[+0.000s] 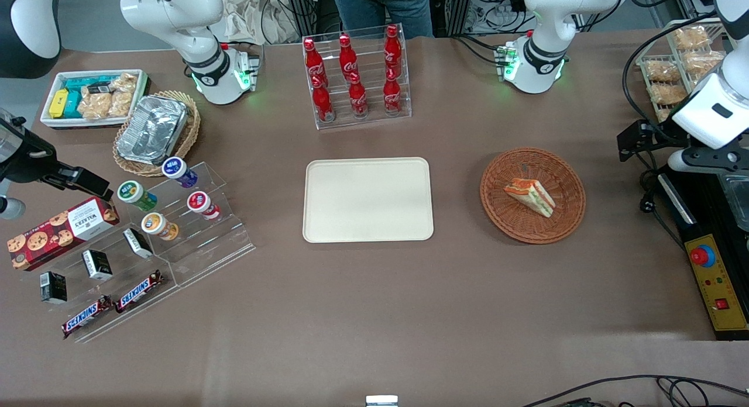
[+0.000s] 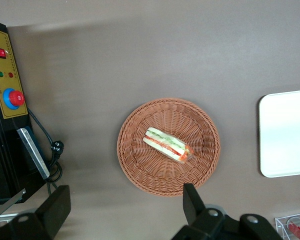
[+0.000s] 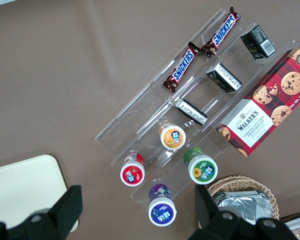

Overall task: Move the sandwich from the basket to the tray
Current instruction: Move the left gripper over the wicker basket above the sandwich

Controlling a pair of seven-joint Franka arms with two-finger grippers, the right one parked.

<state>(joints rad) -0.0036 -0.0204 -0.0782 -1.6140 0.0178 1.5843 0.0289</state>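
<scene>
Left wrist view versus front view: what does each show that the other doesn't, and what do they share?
Both views show the gripper, open and hanging above the table beside the basket. Only the front view shows the whole tray, bare, plus the whole cola bottle rack and the foil container toward the parked arm's end. Both show the sandwich lying in the basket, untouched, part of the tray, and the yellow control box with its red button.

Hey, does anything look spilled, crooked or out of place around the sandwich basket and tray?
Nothing stands out. The sandwich lies in the basket, the tray sits flat and bare, and the open end effector hangs beside the basket.
</scene>
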